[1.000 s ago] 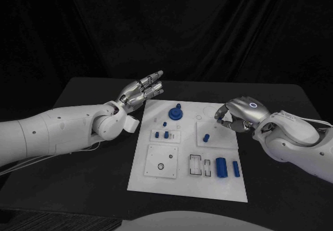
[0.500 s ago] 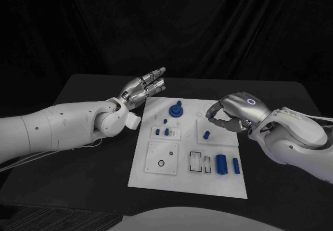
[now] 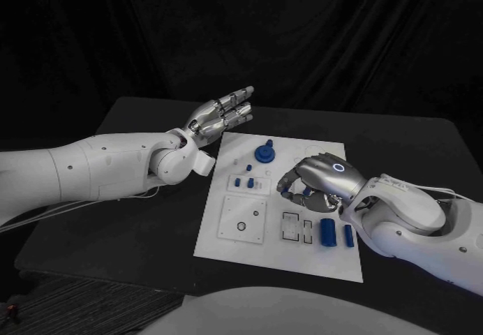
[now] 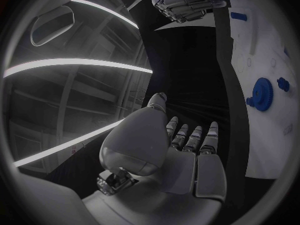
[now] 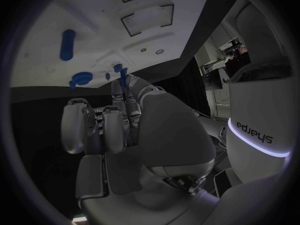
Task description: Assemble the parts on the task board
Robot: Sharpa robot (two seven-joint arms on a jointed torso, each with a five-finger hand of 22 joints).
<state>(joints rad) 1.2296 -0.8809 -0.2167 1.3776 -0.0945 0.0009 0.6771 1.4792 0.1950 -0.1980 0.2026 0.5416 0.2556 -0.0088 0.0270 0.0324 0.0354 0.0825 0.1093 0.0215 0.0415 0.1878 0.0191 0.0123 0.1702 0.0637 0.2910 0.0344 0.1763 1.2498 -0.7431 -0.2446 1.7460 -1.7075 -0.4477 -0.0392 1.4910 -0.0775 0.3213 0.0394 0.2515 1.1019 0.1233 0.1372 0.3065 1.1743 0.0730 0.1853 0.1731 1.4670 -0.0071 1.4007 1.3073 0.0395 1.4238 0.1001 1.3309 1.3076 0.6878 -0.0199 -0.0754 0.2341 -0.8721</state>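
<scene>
Head view: the matte white task board [image 3: 229, 241] carries a blue toothed gear [image 3: 264, 153]; the left hand [image 3: 220, 115] hovers flat, fingers straight, empty. Right wrist view shows the right hand [image 5: 125, 120] with fingers curled over the board; whether they pinch anything, I cannot tell.

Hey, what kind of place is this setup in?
Likely a robotics lab test bench: a white task board with blue parts on a black table, backed by dark curtains.

Both arms have smooth white rounded shells with small dark screw points. The left hand [image 3: 220, 115] is silver metal with segmented fingers. The right hand [image 3: 314, 183] is silver, bearing a small glowing blue-white ring on its back. Thin pale cables run along both forearms. A lit band edges the white wrist housing marked "sharpa".
</scene>
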